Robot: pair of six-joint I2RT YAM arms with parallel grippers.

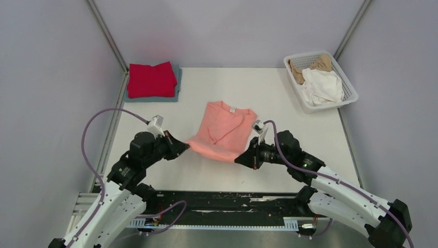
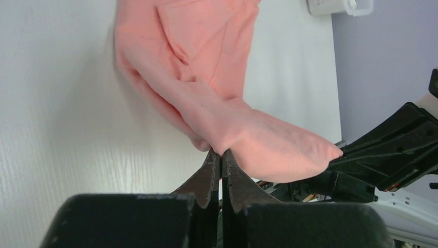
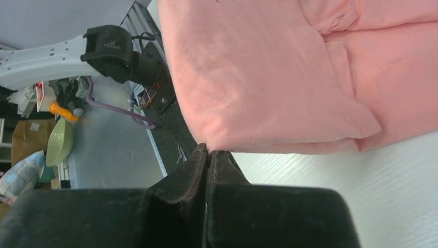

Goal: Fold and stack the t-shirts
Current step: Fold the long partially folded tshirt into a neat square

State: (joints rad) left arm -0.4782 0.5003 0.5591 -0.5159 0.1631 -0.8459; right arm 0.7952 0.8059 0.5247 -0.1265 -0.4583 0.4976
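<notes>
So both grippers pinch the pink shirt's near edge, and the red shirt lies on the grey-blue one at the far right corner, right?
No: the top view shows the red shirt on the grey-blue one at the far left corner. The left gripper and right gripper pinch the near edge of the pink shirt.

T-shirt stack (image 1: 152, 80) sits back-left, single t-shirt (image 1: 223, 129) centre, basket (image 1: 349, 89) back-right.

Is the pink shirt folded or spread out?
Partly folded: the salmon-pink cloth t-shirt has its sides doubled over its middle.
</notes>
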